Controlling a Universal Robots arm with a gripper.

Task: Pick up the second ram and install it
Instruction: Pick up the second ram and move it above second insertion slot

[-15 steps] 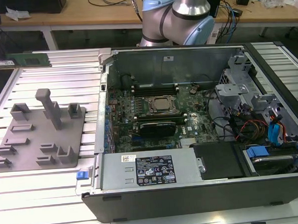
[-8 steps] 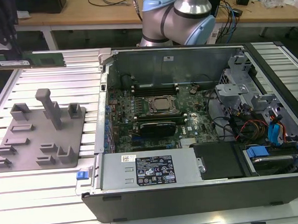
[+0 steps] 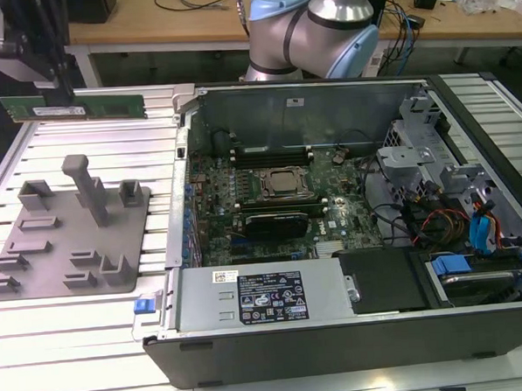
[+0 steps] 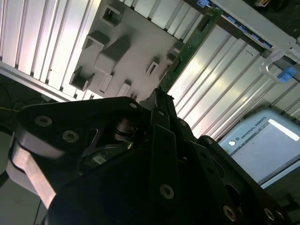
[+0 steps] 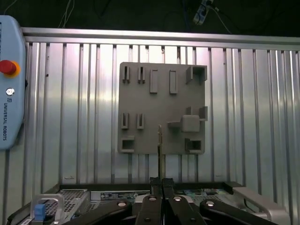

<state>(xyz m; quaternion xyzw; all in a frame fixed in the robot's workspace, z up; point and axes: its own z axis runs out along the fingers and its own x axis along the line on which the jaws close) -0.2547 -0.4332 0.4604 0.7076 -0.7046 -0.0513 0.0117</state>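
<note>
The second ram, a long green stick, hangs level in the air at the far left of the exterior view, above the back of the slatted table. My gripper is shut on it near its middle. In the first wrist view the ram stands edge-on, rising from between the black fingers. The second wrist view shows its green edge running away from the fingers. The open computer case with the motherboard lies to the exterior view's right of the gripper, and black memory slots sit behind the CPU socket.
A grey holder plate with pegs and pockets lies on the slatted table below the gripper. The case's upright metal wall stands at the back, cables and drive bays at its right. A teach pendant rests on the table.
</note>
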